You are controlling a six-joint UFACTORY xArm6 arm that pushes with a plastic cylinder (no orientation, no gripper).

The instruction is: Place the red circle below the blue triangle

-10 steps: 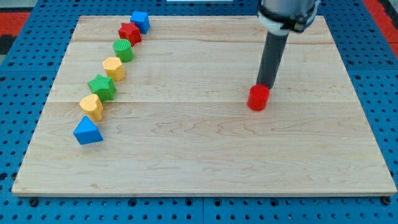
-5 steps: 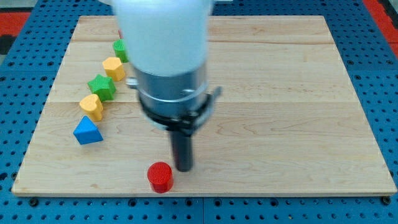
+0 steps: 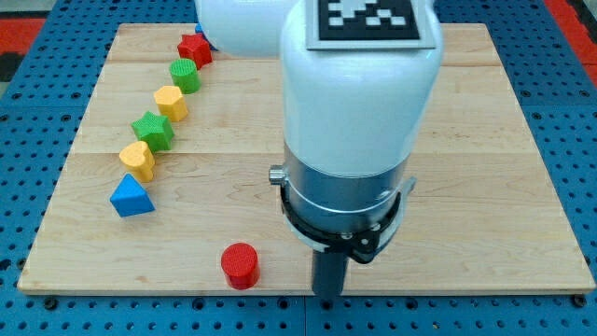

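Camera view. The arm's white housing fills the centre of the picture, and the dark rod drops from it to the bench near the bottom edge. The tip sits at about 3 o'clock of the red circle, near it but apart, with bare wood between them. This end effector is a plain rod with nothing to open or close, so it grips nothing.

The red circle stands close to the bench's bottom edge. The blue triangle lies at roughly 10 o'clock from it, well apart, at the foot of a curved row of blocks: yellow block, green star, a second yellow block, green circle and red star. A sliver of a blue block shows beside the red star; its shape is hidden by the arm.

Assessment: the task is partly done. The circle is already low enough on the bench, but it lies toward 3 o'clock of the spot directly under the triangle. What remains, in my judgement, is a sideways push toward 9 o'clock, for which the tip is on the correct side.
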